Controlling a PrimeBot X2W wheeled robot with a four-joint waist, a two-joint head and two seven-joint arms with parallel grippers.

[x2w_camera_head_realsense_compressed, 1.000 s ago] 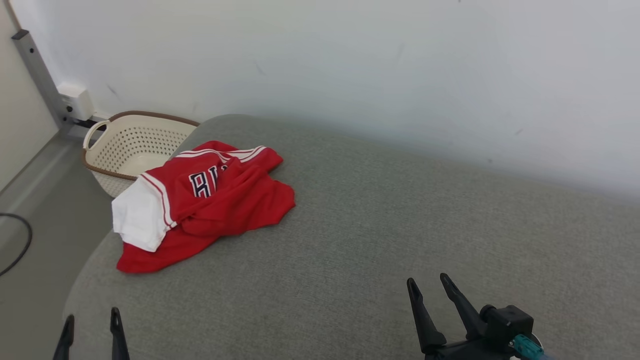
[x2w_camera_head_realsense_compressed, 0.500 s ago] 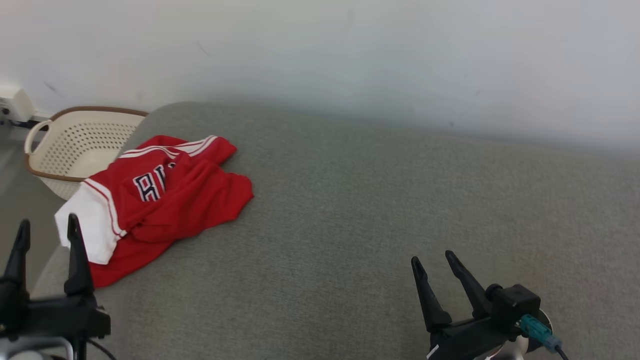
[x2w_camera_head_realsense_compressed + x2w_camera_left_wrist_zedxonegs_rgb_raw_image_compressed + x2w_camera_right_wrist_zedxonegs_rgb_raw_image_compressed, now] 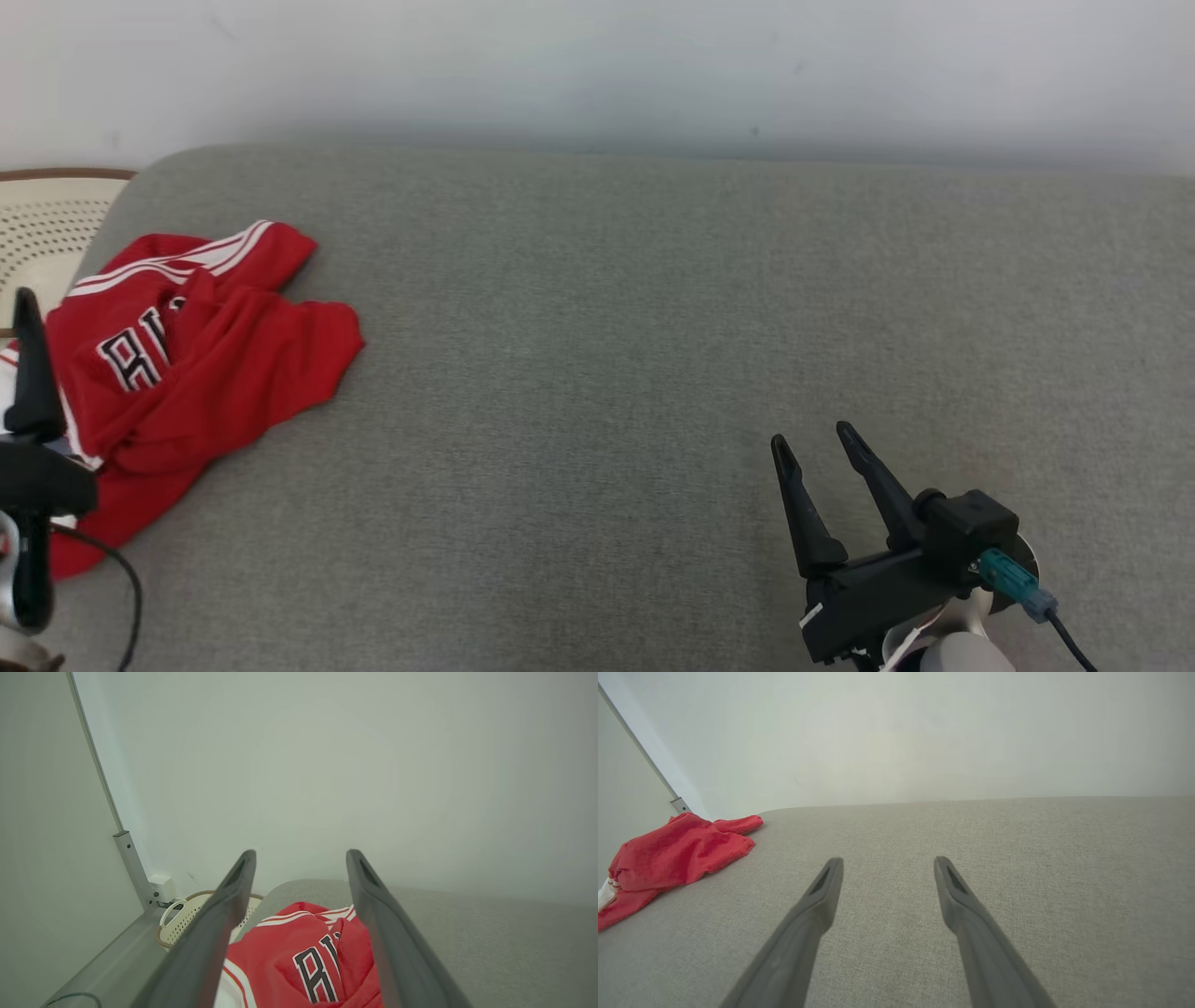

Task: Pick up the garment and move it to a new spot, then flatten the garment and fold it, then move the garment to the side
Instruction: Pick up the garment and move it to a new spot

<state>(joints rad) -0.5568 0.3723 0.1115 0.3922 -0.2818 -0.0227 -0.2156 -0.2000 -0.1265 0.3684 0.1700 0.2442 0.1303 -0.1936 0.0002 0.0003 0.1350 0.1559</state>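
The garment (image 3: 205, 364) is a red jersey with black, white-edged letters and white-and-red striped trim, lying crumpled at the left end of the grey cushion (image 3: 607, 373). My left gripper (image 3: 301, 854) is open above and just in front of the garment (image 3: 299, 956), not touching it. One of its fingers (image 3: 28, 373) stands at the head view's left edge, over the jersey's left part. My right gripper (image 3: 812, 437) is open and empty over bare cushion at the lower right, far from the garment (image 3: 677, 854).
A cream perforated basket (image 3: 47, 215) with a brown rim sits on the floor just past the cushion's left end, behind the jersey. A pale wall runs along the back. A metal post (image 3: 133, 868) and a white wall box (image 3: 161, 887) stand in the left corner.
The head camera has swung right, so jersey and basket slid toward the view's left edge. My left gripper rose from the bottom edge up beside the jersey. The jersey lies as before.
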